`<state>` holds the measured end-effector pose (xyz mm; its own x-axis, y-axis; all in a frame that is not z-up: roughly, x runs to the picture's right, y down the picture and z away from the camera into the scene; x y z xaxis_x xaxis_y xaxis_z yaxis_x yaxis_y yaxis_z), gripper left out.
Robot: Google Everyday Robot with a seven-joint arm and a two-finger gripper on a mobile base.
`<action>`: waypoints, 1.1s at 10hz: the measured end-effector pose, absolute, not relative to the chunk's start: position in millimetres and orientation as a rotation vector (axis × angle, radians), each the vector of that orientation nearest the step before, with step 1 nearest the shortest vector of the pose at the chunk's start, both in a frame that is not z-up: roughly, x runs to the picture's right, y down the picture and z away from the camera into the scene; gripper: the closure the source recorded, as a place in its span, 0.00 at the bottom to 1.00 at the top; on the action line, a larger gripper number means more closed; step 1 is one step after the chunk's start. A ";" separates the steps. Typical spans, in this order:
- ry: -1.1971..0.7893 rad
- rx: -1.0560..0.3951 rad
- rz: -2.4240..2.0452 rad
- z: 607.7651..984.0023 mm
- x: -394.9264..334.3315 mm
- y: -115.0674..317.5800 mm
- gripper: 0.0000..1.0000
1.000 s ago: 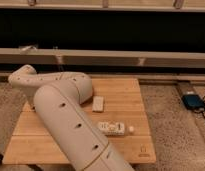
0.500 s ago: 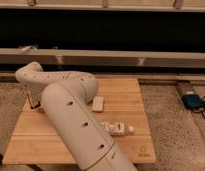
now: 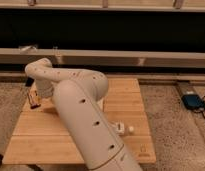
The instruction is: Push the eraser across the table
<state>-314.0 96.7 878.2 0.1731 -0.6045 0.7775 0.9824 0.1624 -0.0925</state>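
Arm's swung to the right, claw (image 3: 40,96) (can't tell its state) beside the eraser (image 3: 32,99) at mid-left of frame, one nudge could knock it off the bench (image 3: 126,107) edge.

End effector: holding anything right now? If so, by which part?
No, nothing. The end effector is down at the left edge of the table, right beside the eraser.

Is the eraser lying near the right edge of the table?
No, the eraser lies at the left edge of the table, with the gripper right beside it at the end of the arm.
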 end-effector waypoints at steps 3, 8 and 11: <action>-0.680 -0.695 -1.268 877.0 -317.6 98.9 0.20; -0.681 -0.696 -1.270 876.8 -319.1 100.2 0.20; -0.681 -0.696 -1.269 877.0 -318.5 99.8 0.20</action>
<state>-318.5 99.8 877.0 0.1665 -0.6027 0.7804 0.9835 0.1580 -0.0878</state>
